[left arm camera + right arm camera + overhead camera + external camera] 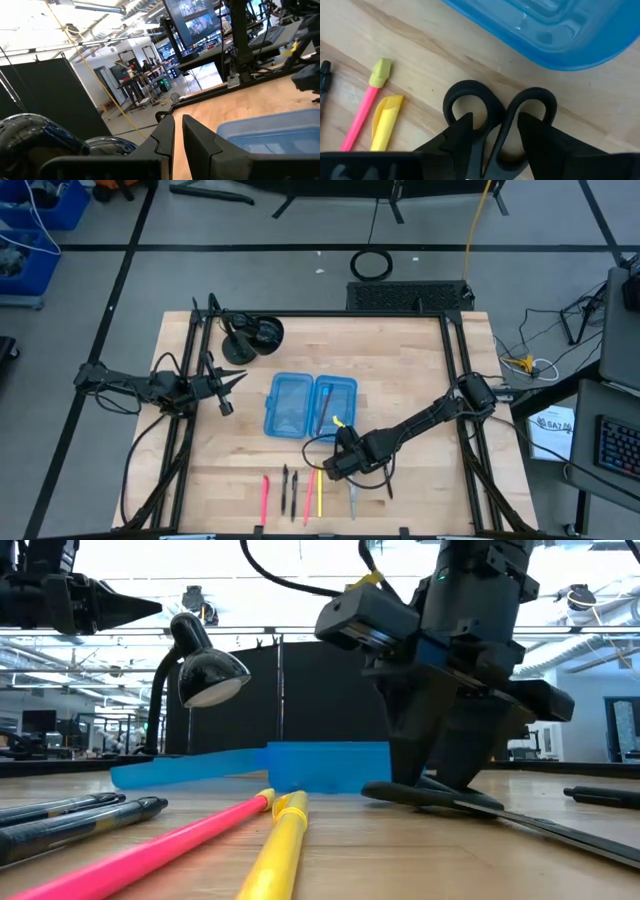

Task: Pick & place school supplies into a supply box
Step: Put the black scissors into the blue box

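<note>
The scissors (352, 498) lie flat near the table's front edge, black handle loops (502, 107) toward the supply box, blades (540, 825) toward the near edge. My right gripper (497, 130) points down over the handles, open, one fingertip over each loop. The supply box (310, 405), translucent blue, lies open at mid-table with both halves flat. Left of the scissors lies a row of pens: a pink one (265, 498), two black ones (289, 491), a pink one with a yellow cap (365, 107) and a yellow one (385, 122). My left gripper (228, 385) hovers slightly open, left of the box. My right gripper comes at the scissors from above, its fingertips (462, 130) over the two handle loops and the loops' inner rims (505, 125) between them. I cannot tell whether the fingers touch the scissors. The scissors lie flat on the table.
A black desk lamp (250, 335) stands at the far left of the table, behind my left gripper. Black frame rails (458, 380) run along the table's sides. There is bare wood between the box and the row of pens.
</note>
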